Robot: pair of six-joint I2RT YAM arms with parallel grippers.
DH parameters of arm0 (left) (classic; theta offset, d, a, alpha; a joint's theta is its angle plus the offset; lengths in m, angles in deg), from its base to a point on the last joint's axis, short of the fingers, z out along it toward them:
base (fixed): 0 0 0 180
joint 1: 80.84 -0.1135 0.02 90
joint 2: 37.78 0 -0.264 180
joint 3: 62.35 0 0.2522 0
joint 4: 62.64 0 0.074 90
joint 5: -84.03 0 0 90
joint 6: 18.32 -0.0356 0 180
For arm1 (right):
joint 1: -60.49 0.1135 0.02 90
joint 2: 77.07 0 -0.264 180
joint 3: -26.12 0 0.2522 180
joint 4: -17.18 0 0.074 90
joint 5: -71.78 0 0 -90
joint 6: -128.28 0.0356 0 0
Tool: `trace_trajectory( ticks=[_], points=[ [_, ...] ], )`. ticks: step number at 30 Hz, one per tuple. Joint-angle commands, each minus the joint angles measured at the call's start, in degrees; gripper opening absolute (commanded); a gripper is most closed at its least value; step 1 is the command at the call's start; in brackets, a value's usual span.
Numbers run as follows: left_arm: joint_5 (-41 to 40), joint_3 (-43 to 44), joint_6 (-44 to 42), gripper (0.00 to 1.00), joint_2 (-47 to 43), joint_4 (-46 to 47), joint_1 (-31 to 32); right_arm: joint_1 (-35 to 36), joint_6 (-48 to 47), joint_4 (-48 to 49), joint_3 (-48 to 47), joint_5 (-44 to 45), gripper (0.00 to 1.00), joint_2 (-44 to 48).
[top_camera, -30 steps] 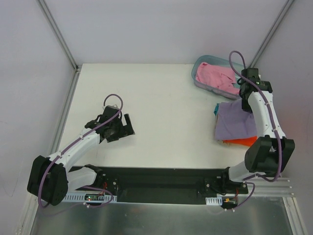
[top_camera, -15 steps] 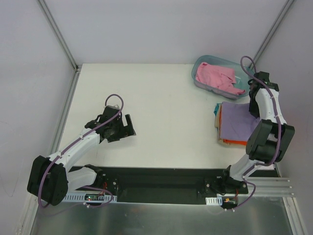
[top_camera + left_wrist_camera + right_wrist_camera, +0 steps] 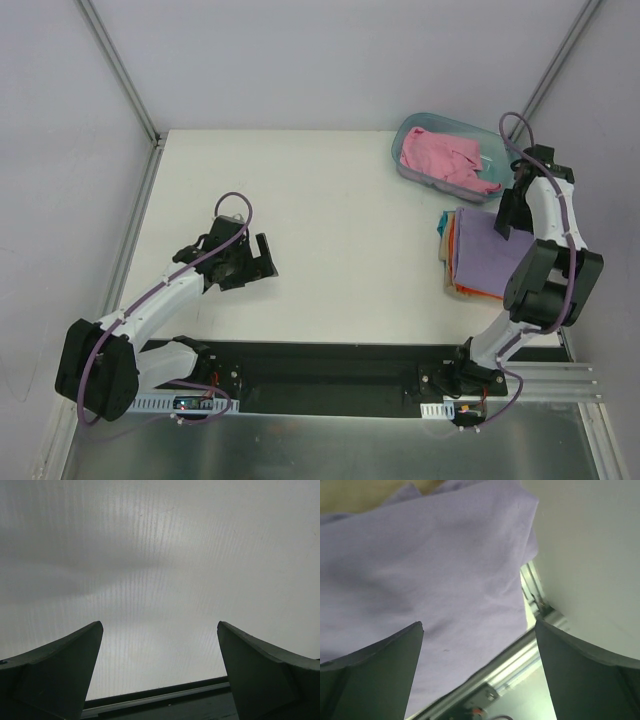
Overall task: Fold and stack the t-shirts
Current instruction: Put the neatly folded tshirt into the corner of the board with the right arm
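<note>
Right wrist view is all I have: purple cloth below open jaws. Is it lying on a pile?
Observer: Yes, the purple shirt lies on top; an orange shirt shows beneath it.
Operator: Anything unfolded?
Observer: A pink shirt lies crumpled in the tub beyond them.
Operator: And the left arm?
Observer: It hangs over the table far from those shirts, jaws open.

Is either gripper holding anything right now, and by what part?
Nothing is held. The right gripper stands open over the lavender t-shirt; the left gripper is open over the table.
</note>
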Motion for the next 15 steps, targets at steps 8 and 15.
trace_trajectory(
  ticks=[8,15],
  points=[
    [0.4,3.9,0.0,0.99,-3.3,-0.2,-0.8,1.9,7.1,15.2,12.3,-27.0,0.97,23.7],
    [-4.1,6.0,1.6,0.99,-6.2,-1.6,-0.8,15.0,7.3,21.5,21.2,-27.0,0.97,32.5]
  ],
)
